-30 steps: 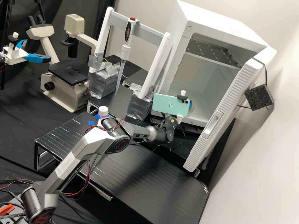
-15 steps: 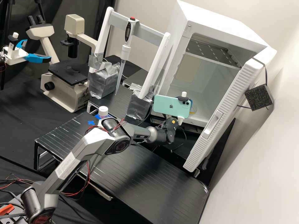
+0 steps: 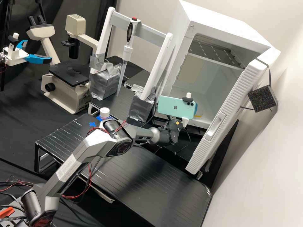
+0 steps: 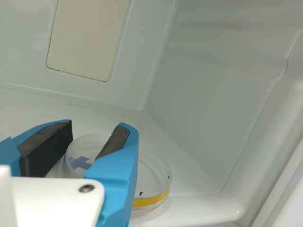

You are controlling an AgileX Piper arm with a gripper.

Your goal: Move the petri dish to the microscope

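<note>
Eased toward three o'clock in the high view, the pincer point(image 4: 95, 126) is released at the dish point(image 4: 152, 177) on the incubator's point(image 3: 227, 23) floor. One finger seems to overlap it, so straddle the rim evenly before squeezing lightly.

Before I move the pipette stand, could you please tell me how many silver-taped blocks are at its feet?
2: one block at the stand's foot nearer the microscope, the other block at the foot nearer the incubator. Any behind these could be hidden.
</note>
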